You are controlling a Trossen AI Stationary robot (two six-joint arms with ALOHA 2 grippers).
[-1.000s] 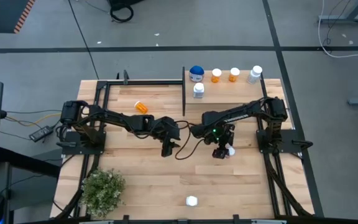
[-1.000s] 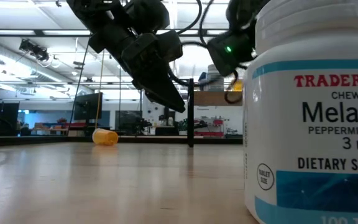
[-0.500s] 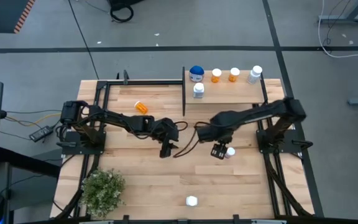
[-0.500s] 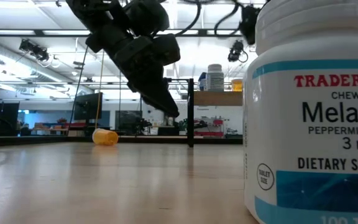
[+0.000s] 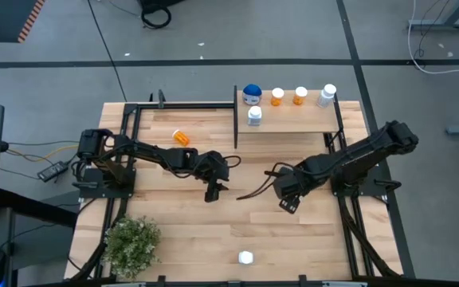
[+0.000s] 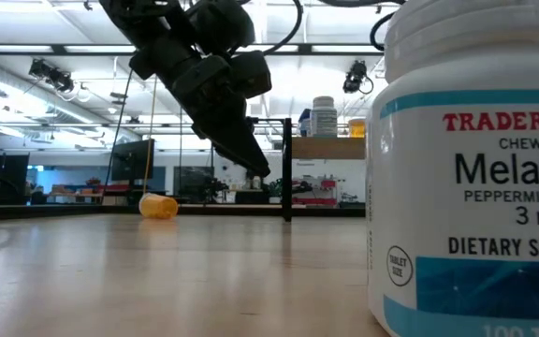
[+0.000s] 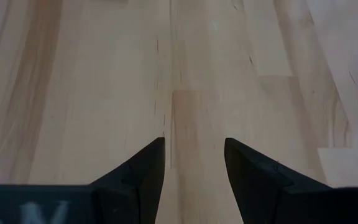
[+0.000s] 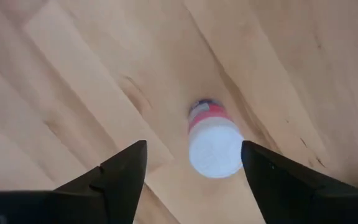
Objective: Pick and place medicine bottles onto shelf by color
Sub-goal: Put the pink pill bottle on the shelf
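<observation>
A small bottle (image 8: 213, 146) with a white cap and a pinkish-red label stands upright on the plank table. My right gripper (image 8: 193, 146) hangs open straight above it, pointing down, clear of the cap; in the high view this gripper (image 5: 287, 201) hides the bottle. My left gripper (image 5: 212, 194) stands open over bare wood at mid-table, slanting down, with nothing between its fingers (image 7: 151, 165). The shelf (image 5: 293, 121) at the far right carries a blue bottle (image 5: 252, 94), a white one (image 5: 254, 115), two orange ones (image 5: 277, 97) and a pale one (image 5: 327, 96).
An orange bottle (image 5: 181, 137) lies on its side at the far left of the table. A white bottle (image 5: 245, 257) stands near the front edge, close before the low camera (image 6: 475, 178). A potted plant (image 5: 131, 243) sits at the near left corner. A black upright (image 5: 235, 115) bounds the shelf's left side.
My right arm has swung toward the table's right edge; its gripper has risen, rolled and tipped until it points straight down over the white-capped bottle, staying open. The bottle has kept its place, upright.
</observation>
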